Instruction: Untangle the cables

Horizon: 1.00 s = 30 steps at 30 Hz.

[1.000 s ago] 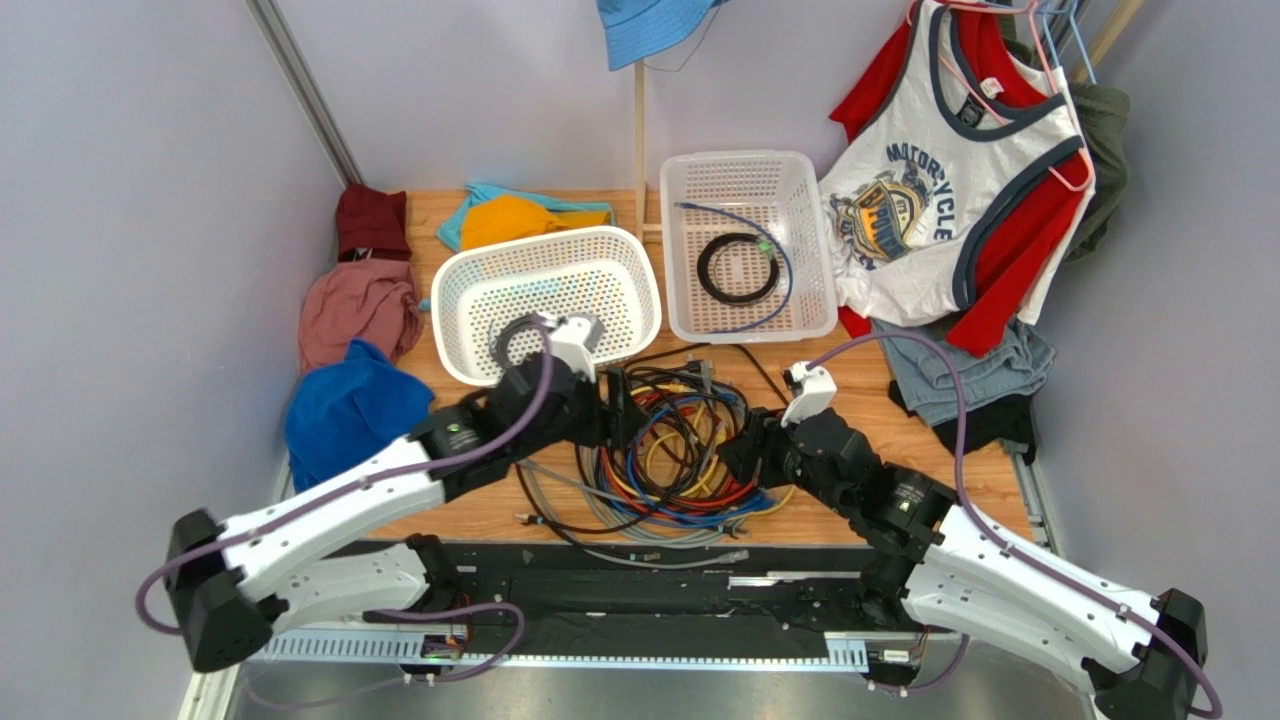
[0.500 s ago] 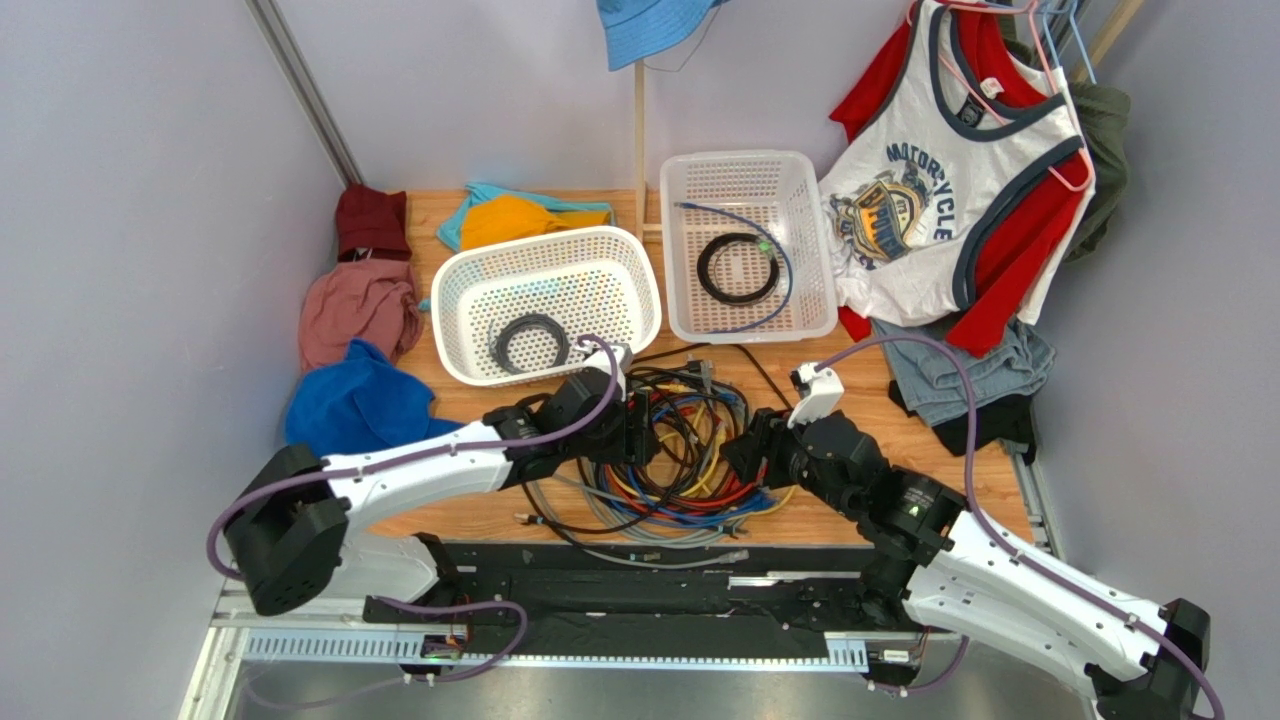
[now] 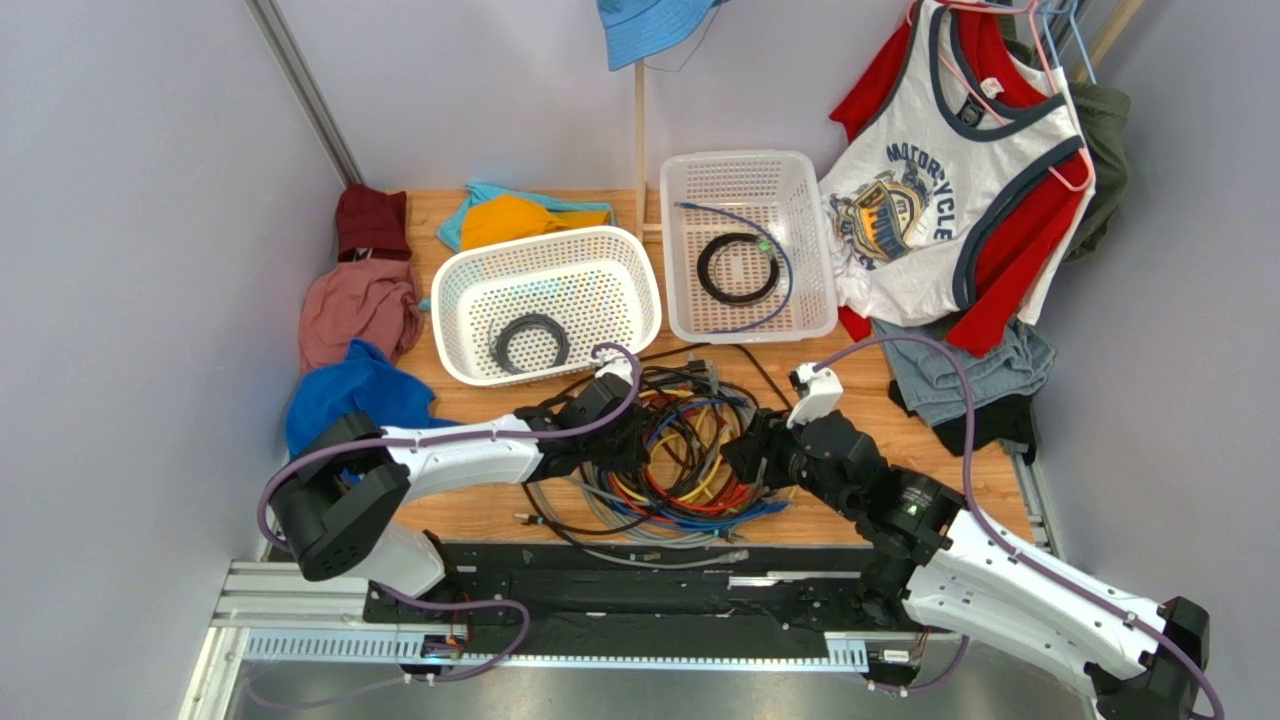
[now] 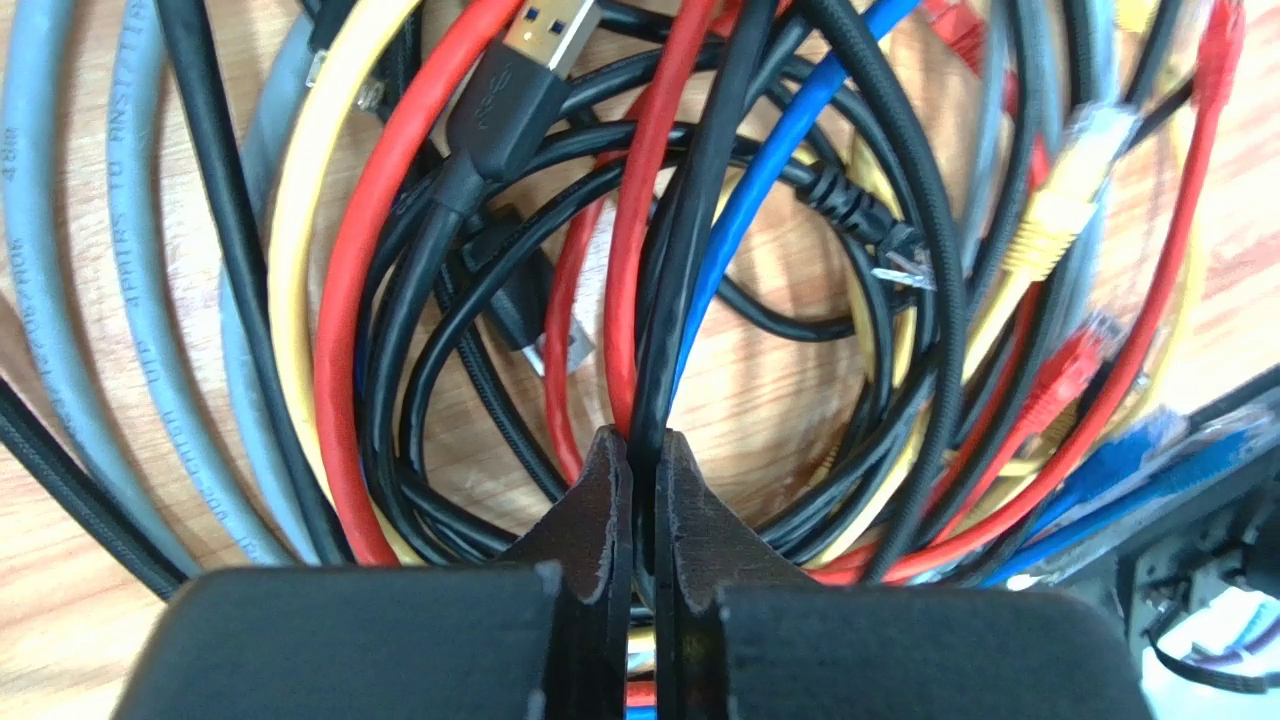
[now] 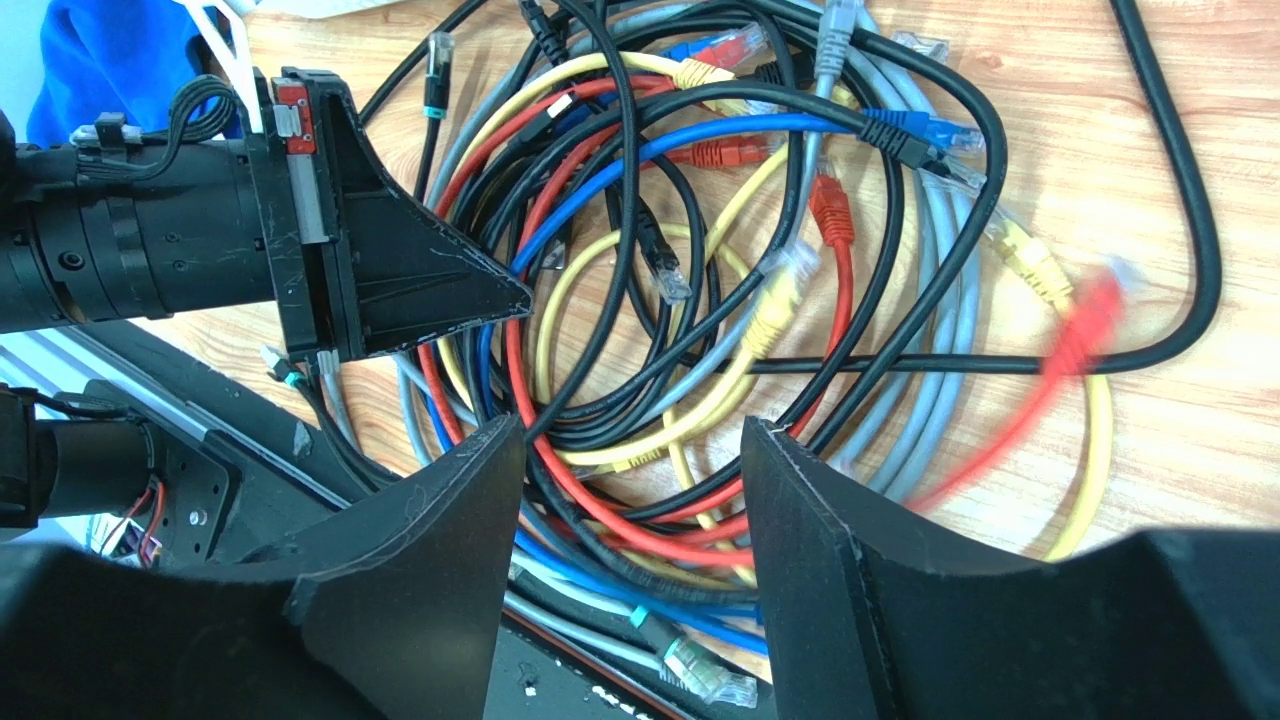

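The cables (image 3: 684, 450) lie in a tangled heap of black, grey, blue, red and yellow loops on the wooden table between both arms. My left gripper (image 3: 631, 413) sits low on the heap's left side. In the left wrist view it (image 4: 640, 444) is shut on a black cable (image 4: 706, 225) that runs up between a red and a blue one. My right gripper (image 3: 747, 450) hovers at the heap's right edge. In its own view it (image 5: 631, 450) stands open over red, blue and black cables (image 5: 676, 300), holding nothing. The left gripper's fingers (image 5: 406, 263) show there too.
A white basket (image 3: 546, 243) behind the heap holds a black coil (image 3: 526, 342). A second white basket (image 3: 747, 158) to its right holds a black coil and a blue cable. Folded clothes (image 3: 353, 405) lie at the left; shirts (image 3: 947, 195) hang at the right. A black rail (image 3: 646, 578) lines the near edge.
My left arm swung from over the left basket down to the heap and shut on a black cable. The black coil now shows in that basket. The right arm barely moved.
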### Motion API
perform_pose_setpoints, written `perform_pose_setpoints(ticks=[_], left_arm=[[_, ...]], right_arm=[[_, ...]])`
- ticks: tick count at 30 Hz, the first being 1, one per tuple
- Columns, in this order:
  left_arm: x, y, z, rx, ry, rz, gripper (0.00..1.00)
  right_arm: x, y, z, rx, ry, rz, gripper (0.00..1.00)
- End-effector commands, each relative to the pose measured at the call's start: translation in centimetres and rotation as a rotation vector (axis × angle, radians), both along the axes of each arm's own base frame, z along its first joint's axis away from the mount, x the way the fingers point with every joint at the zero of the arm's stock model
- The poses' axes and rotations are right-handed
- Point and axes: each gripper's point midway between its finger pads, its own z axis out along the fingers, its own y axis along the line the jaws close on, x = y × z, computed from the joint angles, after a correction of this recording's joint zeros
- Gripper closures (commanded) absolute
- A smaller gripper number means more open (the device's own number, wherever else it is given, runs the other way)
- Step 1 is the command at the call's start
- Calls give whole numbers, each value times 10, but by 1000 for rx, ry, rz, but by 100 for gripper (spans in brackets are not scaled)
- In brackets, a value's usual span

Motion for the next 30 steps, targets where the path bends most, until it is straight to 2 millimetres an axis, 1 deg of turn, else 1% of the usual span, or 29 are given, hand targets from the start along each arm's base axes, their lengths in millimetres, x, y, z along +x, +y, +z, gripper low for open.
perform_pose_setpoints(ticks=[1,2,3,4,5,6,7,8,10,11,12,13,14,16,17,20,22,24,25,26,27,28,30], left_arm=[[-2,-15,27,-83,-35,-64,100],[1,-14,52,-119,-90,-62,100],[-1,-8,61,-109,-101,-62,100],[-1,-3,76,-118,-130,-59,100],[3,1,116,-171,-220,-53,100],[0,10,129,-163,-243,-52,100],[0,16,149,-183,-287,-48,100],[0,27,190,-232,-382,-35,100],[-3,45,218,-236,-442,-14,100],[-4,55,250,-265,-513,0,100],[-6,64,254,-243,-516,7,100],[-8,69,263,-242,-534,9,100],[-8,75,283,-249,-577,14,100],[-10,83,289,-218,-586,12,100],[-9,85,299,-208,-609,8,100],[-5,87,296,-146,-598,1,100],[-2,86,287,-99,-579,-4,100],[2,91,276,-36,-556,14,100],[6,90,267,3,-538,18,100],[8,96,262,47,-527,33,100],[10,97,256,77,-514,34,100],[13,96,249,110,-500,36,100],[13,95,240,138,-481,25,100]], right_arm=[[1,1,11,22,-29,1,41],[1,1,13,27,-33,0,41],[1,0,15,29,-36,-1,41],[1,-1,17,31,-42,-3,41],[1,-2,19,36,-47,-4,41],[1,-3,22,40,-54,-8,42],[1,-4,22,40,-57,-8,42],[1,-5,24,40,-62,-8,42],[1,-3,28,51,-70,-3,42],[1,-3,31,56,-74,0,42],[1,-2,34,64,-81,0,42],[0,0,37,75,-81,11,42],[0,1,40,81,-87,16,42],[-1,3,45,96,-94,28,42],[-2,4,49,107,-100,31,42],[-3,4,58,126,-115,35,42],[-3,1,62,127,-124,31,42],[-3,-3,66,125,-134,24,42],[-3,-4,67,123,-138,22,42],[-3,-6,71,129,-147,17,42],[-4,-7,72,129,-149,17,42],[-4,-8,72,128,-150,14,42],[-4,-6,74,138,-157,21,42]])
